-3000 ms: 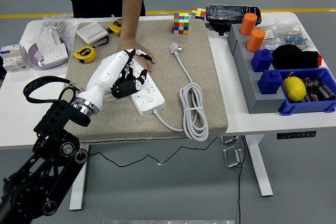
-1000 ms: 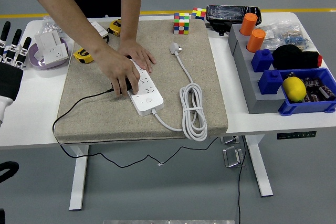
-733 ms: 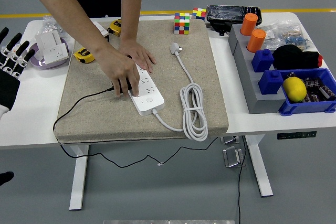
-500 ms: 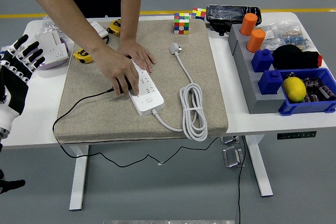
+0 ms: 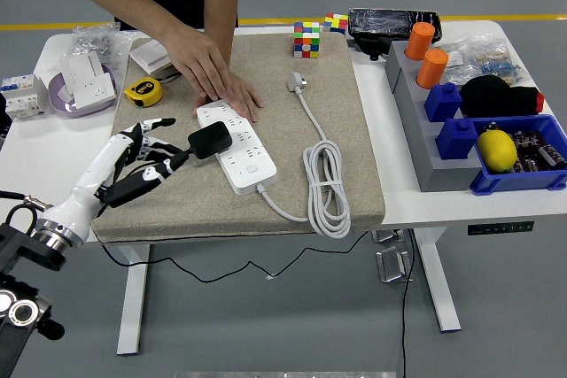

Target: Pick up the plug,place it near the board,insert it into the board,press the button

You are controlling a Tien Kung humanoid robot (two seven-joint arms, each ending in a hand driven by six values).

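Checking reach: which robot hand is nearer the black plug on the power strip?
Left. The left hand sits just left of the black plug; the right hand is out of view.

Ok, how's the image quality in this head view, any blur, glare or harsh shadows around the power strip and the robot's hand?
Head view: lighting is even and soft, with only faint shadows under the power strip and black plug; no glare on the white table; the robot's left hand looks slightly soft at its fingers, the rest is sharp; the person's hand is crisp.
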